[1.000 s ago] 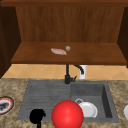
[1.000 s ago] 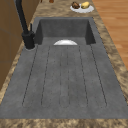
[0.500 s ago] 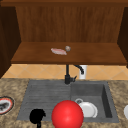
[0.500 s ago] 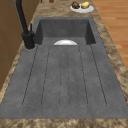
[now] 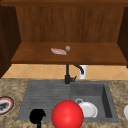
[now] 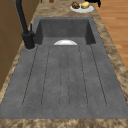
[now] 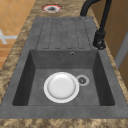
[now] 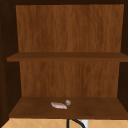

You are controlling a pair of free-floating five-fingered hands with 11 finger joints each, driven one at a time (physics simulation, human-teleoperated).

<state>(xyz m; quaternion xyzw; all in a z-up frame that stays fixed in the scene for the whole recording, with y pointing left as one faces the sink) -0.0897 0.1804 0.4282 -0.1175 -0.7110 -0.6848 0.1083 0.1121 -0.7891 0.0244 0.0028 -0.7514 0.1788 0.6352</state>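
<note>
Hangs low at the near left of the front view: the left hand (image 5: 37,116), a dark shape over the near edge of the drainboard (image 5: 42,95). Cannot tell whether open or closed from that outline. Holds nothing, as far as can be made out.

Lies just to the right of that hand, apart from it by a narrow gap: a red ball (image 5: 67,114), at about the same height and in front of the line between drainboard and basin. Being round, has no long axis to line up with. Reads as a plain sideways relation, left hand to ball, with this hand far the nearer of the two.

Appears at the far end of the left side view: the right hand (image 6: 93,2), a dark shape beside a plate of food (image 6: 81,9) on the right-hand counter, well apart from the ball. Cannot tell its state either.

Rests flat on the basin floor: a white plate (image 7: 61,87), just beside the drain (image 7: 82,80), to the right of the ball and farther back in the front view. Stands at the far rim between drainboard and basin: a black faucet (image 7: 100,40). Sits on the left counter: a red-rimmed plate (image 7: 51,8). Carries, up on the wooden shelf (image 5: 37,55), a pink piece (image 5: 58,51) and a small grey ball (image 5: 67,48) close together.
</note>
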